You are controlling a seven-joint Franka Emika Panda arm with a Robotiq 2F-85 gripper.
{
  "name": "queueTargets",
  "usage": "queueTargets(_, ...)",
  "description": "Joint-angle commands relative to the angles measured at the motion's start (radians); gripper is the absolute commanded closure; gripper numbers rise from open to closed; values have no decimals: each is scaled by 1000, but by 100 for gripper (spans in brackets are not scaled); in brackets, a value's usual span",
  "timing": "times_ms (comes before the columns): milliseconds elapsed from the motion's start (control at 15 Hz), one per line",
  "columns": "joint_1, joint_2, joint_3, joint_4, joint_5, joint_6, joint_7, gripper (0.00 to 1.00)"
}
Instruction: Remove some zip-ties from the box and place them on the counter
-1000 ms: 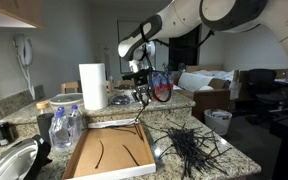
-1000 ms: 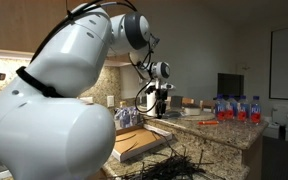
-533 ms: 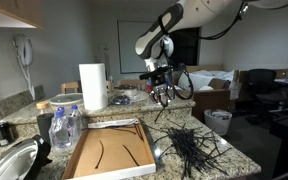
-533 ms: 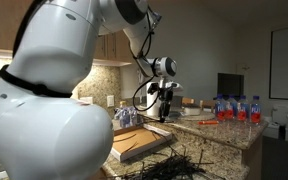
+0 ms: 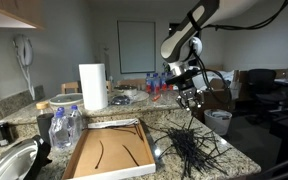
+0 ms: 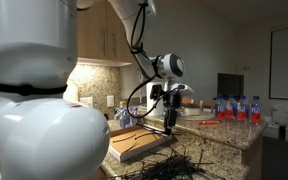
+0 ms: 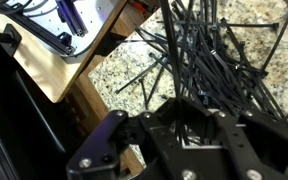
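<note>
One sideways sweep has carried the black two-finger gripper from above the far rim of the wide, shallow brown cardboard box at mid-frame across to the right of centre. It now hangs over the speckled beige-grey granite counter, directly above the heap that lies there. Its jaws have stayed clenched all the way. A few thin dark strands appear to trail down from them in both exterior views, so I judge that it carries a small pinch of strips, though how many is too fine to tell.

For the task this means the carry is all but finished. The load sits over the right spot, and what remains is probably to lower a little and let go.

Most of the thin, flexible black plastic zip-ties already lie in a loose, criss-crossed tangle on the counter at lower right, just beside the box. The wrist view looks straight down onto that tangle.

The box, at lower centre, is nearly bare: two curved strips rest on its brown floor, well apart, and what may be another lies along its far wall.
</note>
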Motion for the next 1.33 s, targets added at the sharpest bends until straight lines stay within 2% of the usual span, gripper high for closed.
queueTargets(0,-47,-14,40,-90,-26,136,12,97)
queueTargets(200,-50,33,60,-95,-27,259,22,97)
queueTargets(267,-48,44,62,-92,-33,295,33,64)
queueTargets(333,-49,50,62,-95,-36,356,58,63)
queueTargets(533,-41,58,61,-94,-50,540,152,44)
queueTargets(733,-24,70,65,-80,-114,669,270,25)
queueTargets(1000,3,84,99,-40,-163,698,355,0)
queueTargets(1267,17,59,171,35,-8,604,172,0)
